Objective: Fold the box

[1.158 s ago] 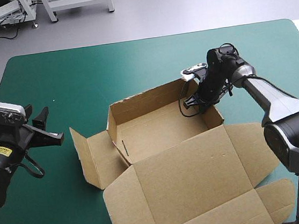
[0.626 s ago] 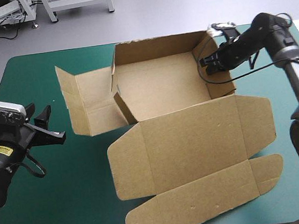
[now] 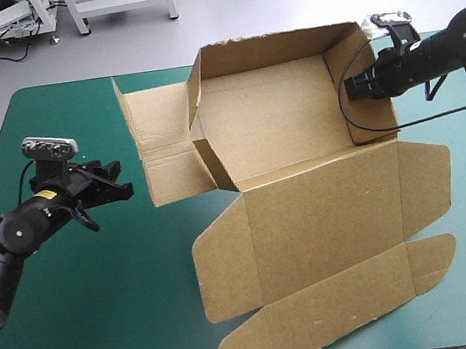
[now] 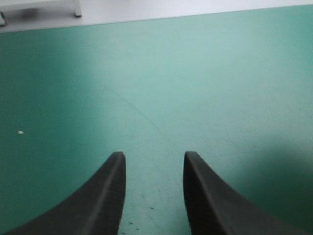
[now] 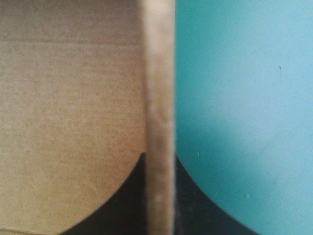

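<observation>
1. High view: the box, right of centre, runs far-to-near, tray far, lid flat near; the right gripper clamps its right wall.
2. Left wrist: the left gripper is spread over the teal-green cover.
3. Right wrist: the wall shows edge-on between nearly closed fingers.

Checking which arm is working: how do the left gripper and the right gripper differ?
The left gripper is open and holds nothing; the right gripper is shut on a wall of the box. The left gripper is over bare teal-green cover, apart from the box; the right gripper is at the box's right side. Both are black.
</observation>
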